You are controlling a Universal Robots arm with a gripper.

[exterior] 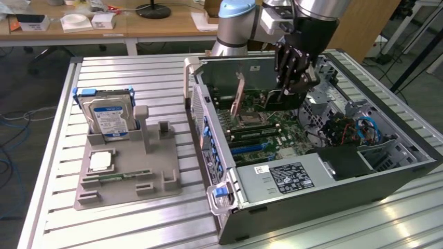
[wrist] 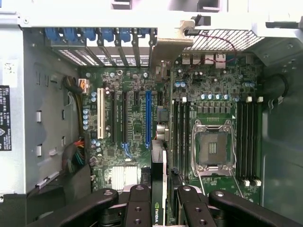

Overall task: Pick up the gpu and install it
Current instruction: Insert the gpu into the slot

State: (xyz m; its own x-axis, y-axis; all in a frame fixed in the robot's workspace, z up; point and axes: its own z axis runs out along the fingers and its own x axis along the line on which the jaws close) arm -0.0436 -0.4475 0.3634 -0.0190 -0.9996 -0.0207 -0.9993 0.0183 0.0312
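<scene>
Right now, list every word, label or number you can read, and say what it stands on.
Nothing can be quoted for certain.
White-on-black label on the power supply: print too small.
Blue-white label on the hard drive: too small.
Black sticker on the case wall: blurred.
Green logo on the gpu: letters too small.

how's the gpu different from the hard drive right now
The gpu is a thin card, the hard drive a thick silver box with a blue-white label. The gpu is gripped by the end effector above the motherboard inside the case; the hard drive stands in a grey holder outside it. Both are on edge.
</scene>
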